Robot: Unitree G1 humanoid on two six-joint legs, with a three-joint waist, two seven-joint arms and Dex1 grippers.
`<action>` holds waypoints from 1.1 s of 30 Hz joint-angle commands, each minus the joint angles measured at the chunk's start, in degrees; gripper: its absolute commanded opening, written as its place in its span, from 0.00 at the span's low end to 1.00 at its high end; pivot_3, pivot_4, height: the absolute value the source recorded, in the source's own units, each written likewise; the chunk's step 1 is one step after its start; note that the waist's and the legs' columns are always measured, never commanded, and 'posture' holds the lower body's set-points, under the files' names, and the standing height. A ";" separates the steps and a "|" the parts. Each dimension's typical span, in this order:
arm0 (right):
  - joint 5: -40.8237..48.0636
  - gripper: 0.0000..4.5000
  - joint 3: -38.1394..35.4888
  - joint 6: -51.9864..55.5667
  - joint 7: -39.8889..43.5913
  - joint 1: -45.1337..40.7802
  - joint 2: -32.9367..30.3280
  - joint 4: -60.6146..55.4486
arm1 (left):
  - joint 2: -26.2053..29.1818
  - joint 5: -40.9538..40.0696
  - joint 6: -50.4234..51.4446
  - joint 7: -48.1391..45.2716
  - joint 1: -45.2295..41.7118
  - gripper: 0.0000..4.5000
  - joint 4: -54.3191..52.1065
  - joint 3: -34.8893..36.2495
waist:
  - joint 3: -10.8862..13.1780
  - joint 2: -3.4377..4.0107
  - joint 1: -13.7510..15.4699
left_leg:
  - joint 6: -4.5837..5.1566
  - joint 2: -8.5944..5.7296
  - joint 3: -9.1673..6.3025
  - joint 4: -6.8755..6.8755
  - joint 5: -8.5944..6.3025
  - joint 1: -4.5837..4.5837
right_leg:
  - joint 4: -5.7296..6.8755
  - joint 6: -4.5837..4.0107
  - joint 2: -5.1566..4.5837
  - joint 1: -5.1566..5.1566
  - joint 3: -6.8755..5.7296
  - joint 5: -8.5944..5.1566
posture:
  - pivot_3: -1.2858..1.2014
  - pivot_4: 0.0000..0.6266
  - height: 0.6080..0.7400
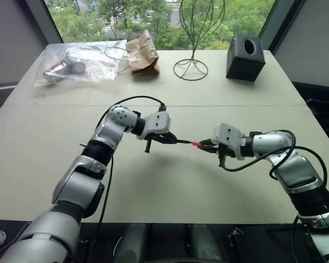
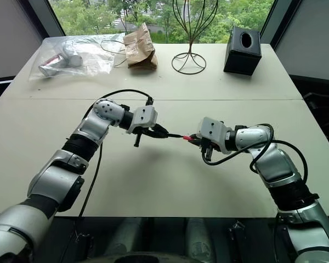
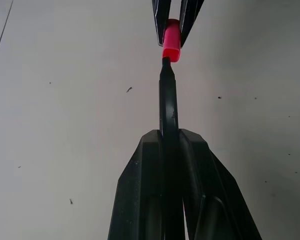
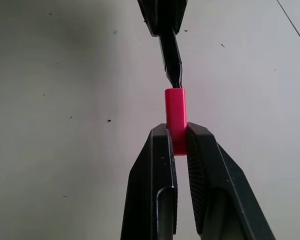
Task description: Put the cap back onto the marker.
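Observation:
Above the middle of the table, my left gripper [image 1: 168, 138] is shut on the thin dark marker [image 3: 168, 100], whose tip points toward the right arm. The small red cap [image 4: 175, 115] is pinched in my right gripper [image 4: 176, 142], which faces the left one. In both wrist views the marker's tip sits right at the cap's open mouth [image 3: 171, 47], roughly in line with it. From the head views the cap [image 1: 196, 144] and the marker [image 1: 182, 141] meet between the two grippers, held off the table.
Along the far edge of the pale table [image 1: 164, 192] stand a clear plastic bag [image 1: 79, 61], a crumpled brown paper bag [image 1: 142, 53], a wire stand [image 1: 192, 38] and a black tissue box [image 1: 245, 56]. A seam [image 1: 55, 104] crosses the tabletop.

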 commanded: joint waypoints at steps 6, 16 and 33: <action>-2.84 0.01 2.78 -4.71 0.90 -7.08 2.12 1.62 | -2.01 -0.99 3.02 -2.73 -0.49 0.00 -3.48 -1.15 | 0.00 0.00 -0.01 | 0.00 -0.04 0.01 0.00 0.00 0.00 | 0.00 0.00 0.00 0.00 0.00 0.00 | 0.52 0.24 1.00; -5.54 0.01 4.09 -7.01 2.04 -7.84 2.13 1.58 | -2.53 -1.47 6.13 -2.83 -0.97 0.00 -3.70 -0.13 | 0.00 0.00 -0.02 | 0.00 -0.05 0.01 0.00 0.00 0.00 | 0.01 0.00 0.03 0.00 0.00 0.00 | 0.52 0.24 1.00; -2.65 0.01 4.34 0.42 5.19 -12.35 8.24 -0.27 | -4.49 1.83 -3.52 1.66 -2.24 0.00 -1.31 0.13 | 0.00 0.00 -0.03 | -0.01 -0.06 0.00 0.00 0.01 0.01 | 0.03 0.00 0.03 -0.01 0.00 0.01 | 0.52 0.24 1.00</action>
